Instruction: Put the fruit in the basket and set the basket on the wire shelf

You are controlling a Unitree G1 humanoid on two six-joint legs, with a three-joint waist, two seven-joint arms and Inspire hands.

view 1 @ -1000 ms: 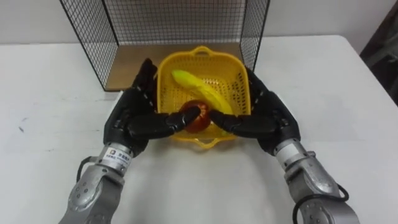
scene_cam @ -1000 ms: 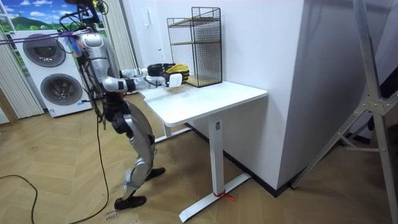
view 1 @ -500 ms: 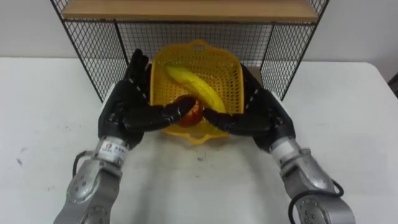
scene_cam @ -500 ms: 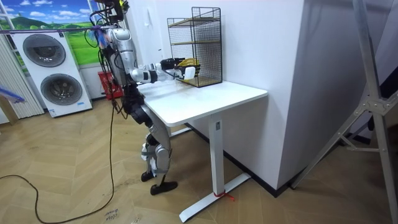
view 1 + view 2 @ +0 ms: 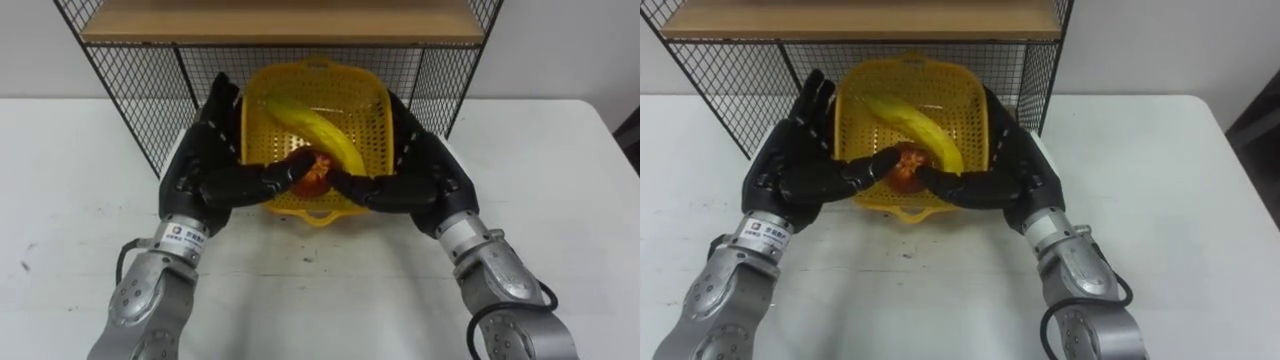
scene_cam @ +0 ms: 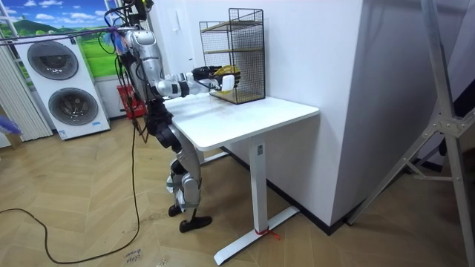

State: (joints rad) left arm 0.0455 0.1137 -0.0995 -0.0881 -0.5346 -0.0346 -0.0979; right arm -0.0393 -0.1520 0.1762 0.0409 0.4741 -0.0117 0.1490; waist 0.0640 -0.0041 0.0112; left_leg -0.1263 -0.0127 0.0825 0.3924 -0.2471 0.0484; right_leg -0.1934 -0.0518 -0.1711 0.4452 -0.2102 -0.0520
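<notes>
Two hands hold one yellow basket (image 5: 372,108) in the left eye view: the left hand (image 5: 205,172) lies against its left wall and the right hand (image 5: 428,176) against its right wall, the fingers of each running straight along the outside while each thumb curls over the near rim, so that both hands are clamped on the basket. The thumb tips come close together at the front, just beside a red apple (image 5: 316,170) that lies in the basket's near end. A banana (image 5: 312,126) lies slantwise across the inside, from the far left down to the near right, touching the apple. The basket's far end sits at the open front of the wire shelf (image 5: 130,92), under its wooden board (image 5: 280,20); whether its bottom touches the white table (image 5: 560,180) cannot be told. The right eye view gives the same hold – left hand (image 5: 790,172) and right hand (image 5: 1018,178) on either side of the basket (image 5: 962,98), apple and banana inside it. In the room view the robot stands upright at the table's end on the room view's left, both arms stretched forward at chest height, the basket (image 6: 216,73) held at the shelf's (image 6: 245,55) lower level – and two washing machines (image 6: 59,89) stand behind it, well apart from the table (image 6: 245,119).
</notes>
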